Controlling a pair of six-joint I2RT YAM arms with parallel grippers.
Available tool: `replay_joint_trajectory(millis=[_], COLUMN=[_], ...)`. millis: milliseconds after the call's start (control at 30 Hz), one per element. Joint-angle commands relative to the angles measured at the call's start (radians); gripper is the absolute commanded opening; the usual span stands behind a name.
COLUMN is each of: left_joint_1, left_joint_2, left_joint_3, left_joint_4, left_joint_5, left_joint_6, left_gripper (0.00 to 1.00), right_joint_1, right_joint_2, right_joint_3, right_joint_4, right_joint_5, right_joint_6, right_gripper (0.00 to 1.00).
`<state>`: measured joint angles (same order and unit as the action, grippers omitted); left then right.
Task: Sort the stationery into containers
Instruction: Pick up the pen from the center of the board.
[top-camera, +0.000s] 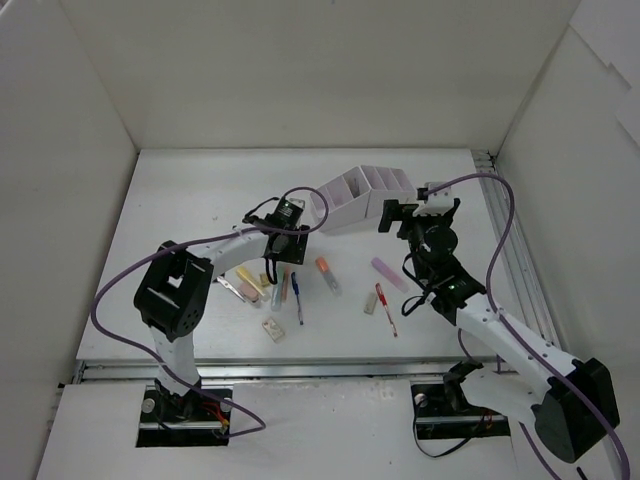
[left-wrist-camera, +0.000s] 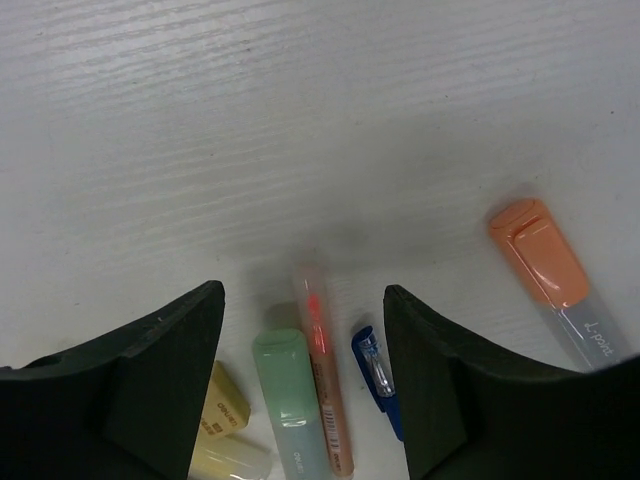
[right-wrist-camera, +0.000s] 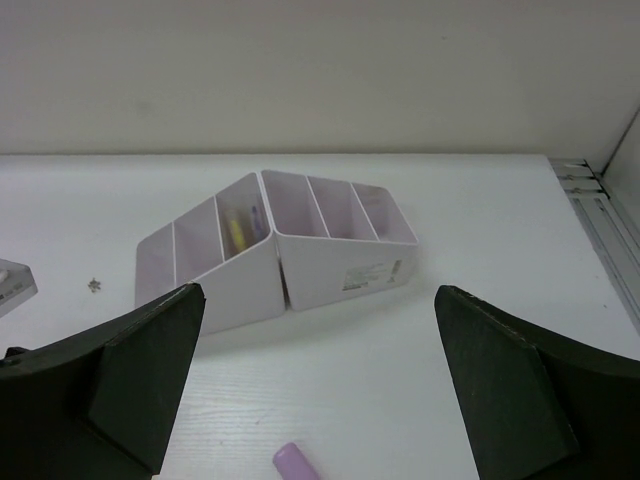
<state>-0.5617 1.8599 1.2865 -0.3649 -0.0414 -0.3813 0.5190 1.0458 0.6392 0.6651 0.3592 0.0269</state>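
The white and pale-lilac organizer (top-camera: 362, 196) stands at the back middle. In the right wrist view (right-wrist-camera: 330, 250) one compartment holds a yellow pen (right-wrist-camera: 237, 231). My left gripper (top-camera: 286, 246) is open and empty, low over a green marker (left-wrist-camera: 285, 400), a red-orange pen (left-wrist-camera: 323, 360) and a blue pen (left-wrist-camera: 374, 372) that lie between its fingers. A yellow marker (left-wrist-camera: 222, 412) lies under the left finger. An orange marker (left-wrist-camera: 545, 262) lies to the right. My right gripper (top-camera: 414, 216) is open and empty, facing the organizer, with a lilac marker (right-wrist-camera: 297, 464) below it.
On the table there are also a red pen (top-camera: 387, 309), a lilac marker (top-camera: 388, 273), small pale erasers (top-camera: 272, 328), and pale-handled scissors (top-camera: 231, 288) at the left. White walls enclose the table. A metal rail (top-camera: 515, 250) runs along the right side.
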Motion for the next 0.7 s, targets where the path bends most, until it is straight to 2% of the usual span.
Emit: replay_joint_trajectory(millis=[0,133,433,500,667], left_joint_1=[-0.015,-0.024,-0.033,-0.033,-0.033], left_joint_2=[-0.021,-0.001,0.053,0.051,0.039], left_joint_3=[0.042,0.034,0.042,0.031,0.022], left_joint_4=[0.023,0.018,0.007,0.018,0.015], left_joint_5=[0.002,-0.029,-0.06,-0.055,-0.057], left_joint_6=[-0.01,-0.011,-0.031,-0.034,-0.047], left_gripper=[0.59,0.54,0.34,0.32,0.1], right_joint_1=[0.009,0.012,0.009,0.01,0.012], right_joint_2=[-0.047,-0.075,-0.093,-0.099,-0.113], right_joint_3=[0.019,0.013,0.008,0.007,0.007], right_joint_4=[-0.08,-0.111,-0.144,-0.147,-0.15], right_joint_5=[0.096,0.122,0.164,0.164,0.167], right_joint_6=[0.008,0.01,0.036,0.036,0.044], right_gripper=[0.98,0.98,0.98,0.98,0.98])
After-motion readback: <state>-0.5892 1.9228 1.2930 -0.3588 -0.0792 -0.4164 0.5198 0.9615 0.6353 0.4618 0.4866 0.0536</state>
